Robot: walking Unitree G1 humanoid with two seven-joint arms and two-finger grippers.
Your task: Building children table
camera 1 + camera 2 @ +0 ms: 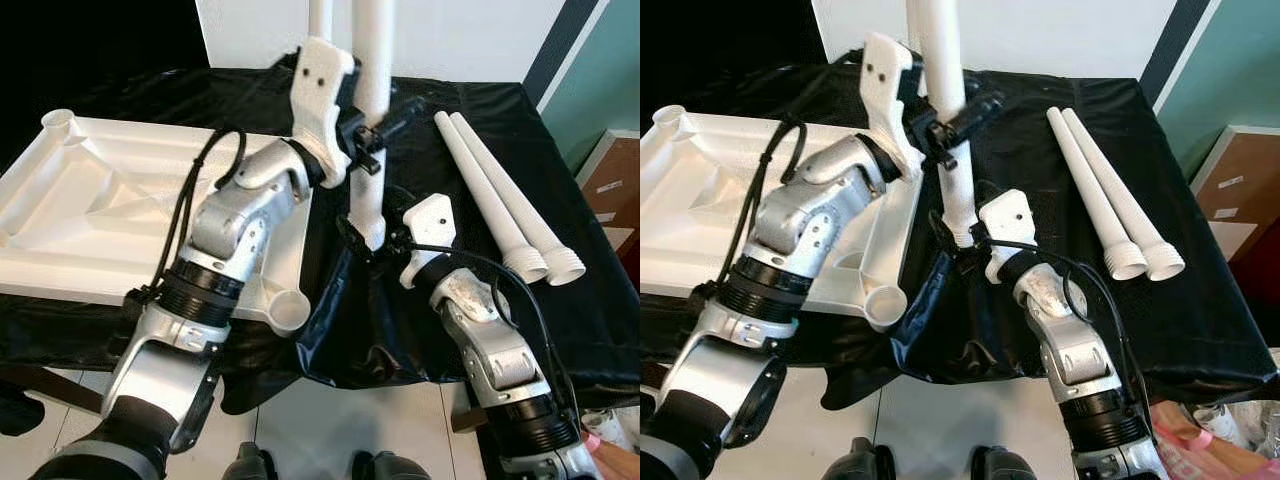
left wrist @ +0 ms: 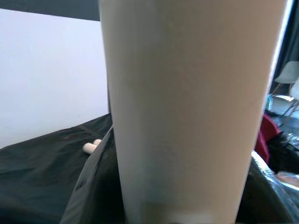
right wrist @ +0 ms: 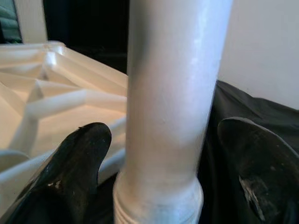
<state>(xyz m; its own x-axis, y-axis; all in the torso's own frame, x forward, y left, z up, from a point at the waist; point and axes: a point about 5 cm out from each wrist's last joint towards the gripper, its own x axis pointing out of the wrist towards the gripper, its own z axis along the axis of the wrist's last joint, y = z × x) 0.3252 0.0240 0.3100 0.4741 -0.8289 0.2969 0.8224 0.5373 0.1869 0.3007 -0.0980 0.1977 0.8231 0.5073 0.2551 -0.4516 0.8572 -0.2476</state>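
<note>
So the left gripper [image 1: 365, 135] is clamped on the upright white leg [image 1: 372, 80] at center frame, while the right gripper [image 3: 163, 154] sits lower with jaws spread around its threaded end. Probably best to keep it vertical and line it up over the corner socket [image 1: 290, 310] of the tabletop [image 1: 100, 200] at left before lowering.

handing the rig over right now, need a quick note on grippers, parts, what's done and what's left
Left gripper: shut on the upright white leg, mid-shaft.
Right gripper: open, fingers either side of that leg's threaded lower end, not clamped.
Tabletop: upside down on the black cloth, corner sockets showing; the near one has no leg.
Two spare legs: lying to the right.
Done: one leg fitted, at the far right corner. Left: seat this leg, then the others.
</note>
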